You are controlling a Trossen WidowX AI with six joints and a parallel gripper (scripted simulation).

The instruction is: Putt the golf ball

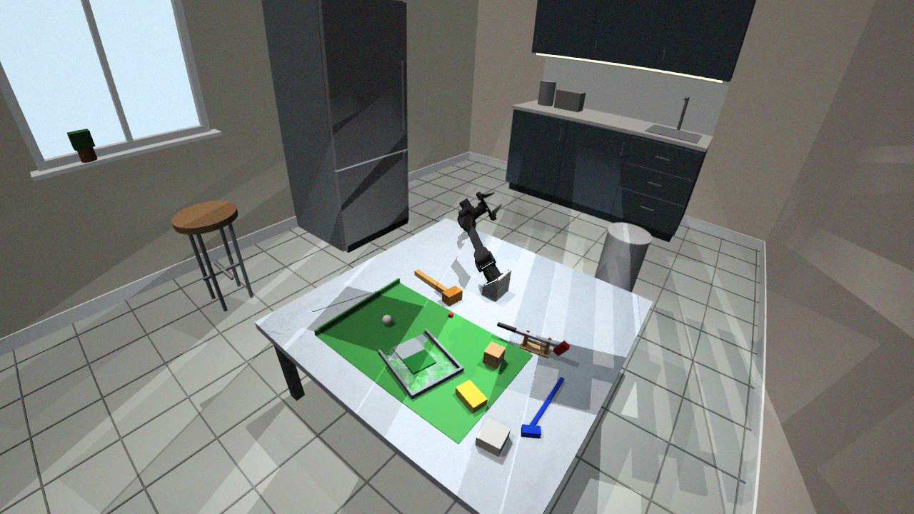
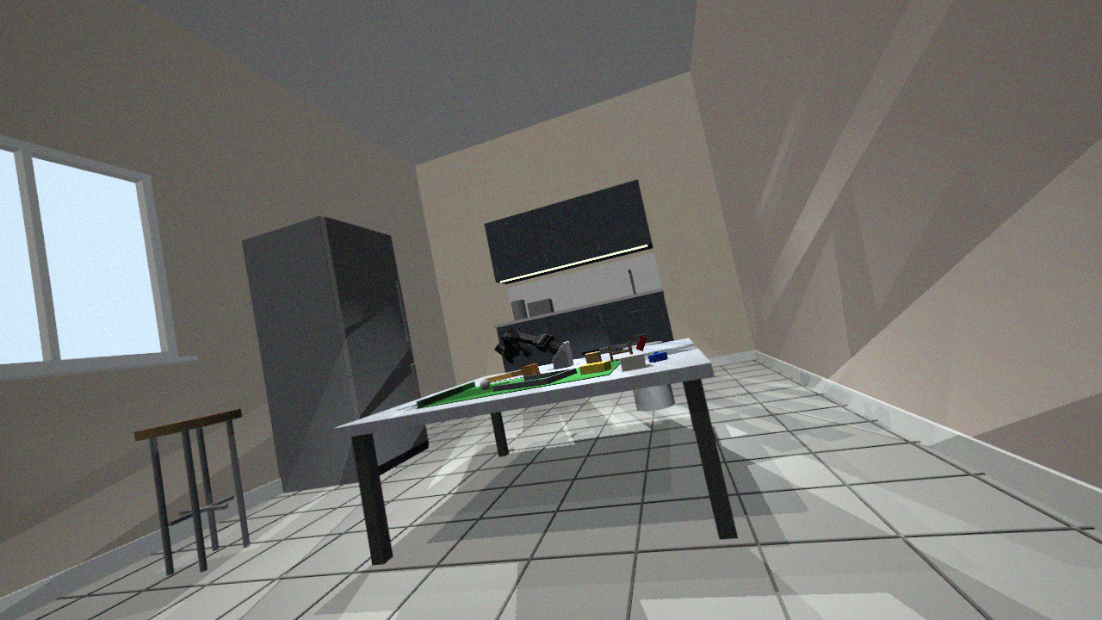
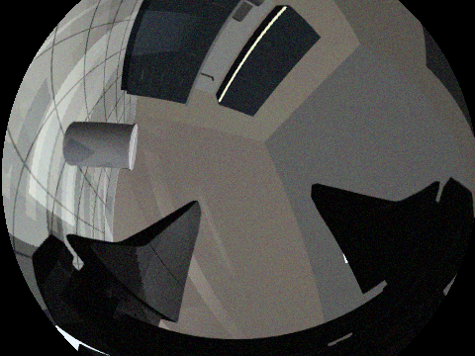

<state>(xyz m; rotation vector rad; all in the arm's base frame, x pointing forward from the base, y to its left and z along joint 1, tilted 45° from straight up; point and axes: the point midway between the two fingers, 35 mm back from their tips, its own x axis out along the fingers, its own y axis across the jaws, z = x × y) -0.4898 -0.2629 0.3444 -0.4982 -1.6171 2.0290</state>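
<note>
The red putter (image 1: pixel 561 348) (image 2: pixel 640 343) rests on a small wooden stand (image 1: pixel 535 346) by the mat's right corner, its dark grip pointing left. The pale golf ball (image 1: pixel 387 319) (image 2: pixel 485 383) sits on the green mat (image 1: pixel 348 325) near its dark green rail. A walled structure (image 1: pixel 438 382) stands on the mat, with a pale grey sloped patch (image 1: pixel 410 346) and a darker green patch (image 1: pixel 418 362) inside; their heights are hard to tell. My gripper (image 1: pixel 496 200) (image 3: pixel 256 200) is open and empty, raised high behind the table, far from putter and ball.
An orange mallet (image 1: pixel 451 295) lies behind the mat. A small red ball (image 1: pixel 450 314) is at its back edge. An orange block (image 1: pixel 493 355) and yellow block (image 1: pixel 470 395) stand on the mat. A white block (image 1: pixel 493 436) and blue mallet (image 1: pixel 530 430) are at the front right.
</note>
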